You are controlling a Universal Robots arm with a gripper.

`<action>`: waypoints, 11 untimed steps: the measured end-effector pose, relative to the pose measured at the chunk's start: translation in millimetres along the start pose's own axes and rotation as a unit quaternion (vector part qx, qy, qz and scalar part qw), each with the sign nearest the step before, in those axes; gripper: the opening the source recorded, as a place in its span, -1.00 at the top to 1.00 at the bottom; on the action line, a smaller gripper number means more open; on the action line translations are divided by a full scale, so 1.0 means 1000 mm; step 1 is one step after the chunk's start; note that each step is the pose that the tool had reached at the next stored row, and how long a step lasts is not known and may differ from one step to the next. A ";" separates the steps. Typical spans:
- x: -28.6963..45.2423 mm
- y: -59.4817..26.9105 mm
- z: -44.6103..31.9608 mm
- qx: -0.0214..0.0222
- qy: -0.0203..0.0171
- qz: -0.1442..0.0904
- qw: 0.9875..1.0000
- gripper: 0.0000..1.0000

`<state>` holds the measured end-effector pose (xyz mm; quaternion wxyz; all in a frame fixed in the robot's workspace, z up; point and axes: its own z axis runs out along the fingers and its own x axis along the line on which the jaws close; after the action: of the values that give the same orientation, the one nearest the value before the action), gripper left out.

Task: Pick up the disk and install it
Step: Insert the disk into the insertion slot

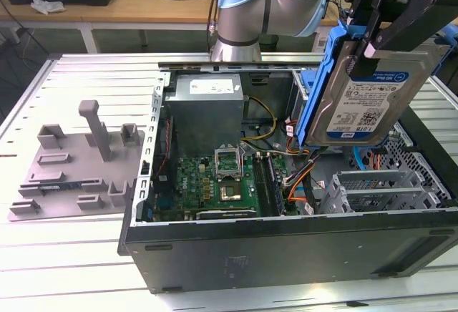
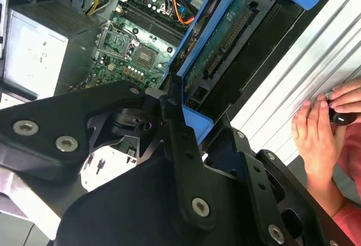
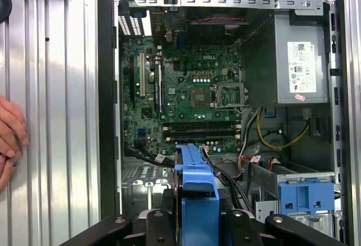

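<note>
1. Gripper [image 1: 366,39], black with linked fingers, is clamped tight on the disk [image 1: 376,97], taking it by its upper edge in the exterior view
2. The disk hangs tilted, nearly on edge. Its white-and-blue label faces the exterior camera, and its blue bracket [image 1: 318,90] runs down the side toward the exterior view's left
3. It is held over the open computer case [image 1: 286,247], at the end on the exterior view's right, just above the metal drive cage [image 1: 379,187]. Whether its lower edge touches anything inside cannot be told
4. In the second wrist view the disk [image 2: 225,48] shows edge-on, running away from the gripper. In the first wrist view the blue bracket [image 3: 197,201] rises between the gripper's fingers
5. Inside the case lie a green motherboard [image 1: 215,183], a grey power supply [image 1: 207,104] and a bundle of coloured cables [image 1: 297,176]. A second blue holder [image 3: 304,198] sits in a bay near the power supply
6. The case lies on its side on a ribbed metal table [image 1: 71,255]. A grey fixture plate [image 1: 79,169] with upright posts rests just beside it on the exterior view's left
7. The robot arm [image 1: 265,4] stands behind the case, and a person's hand [image 2: 316,130] rests on the table beside it
</note>
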<state>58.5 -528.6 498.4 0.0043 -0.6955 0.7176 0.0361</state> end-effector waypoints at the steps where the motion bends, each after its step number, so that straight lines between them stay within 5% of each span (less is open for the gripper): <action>1: 0.0000 0.0000 0.0001 0.000 0.000 0.000 1.000 0.26; 4: 0.0000 0.0000 0.0000 0.000 -0.005 -0.002 1.000 0.26; 11: 0.0013 -0.0031 0.0005 0.000 -0.005 -0.004 1.000 0.26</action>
<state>61.5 -529.9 497.7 0.0081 -0.6979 0.7150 0.0399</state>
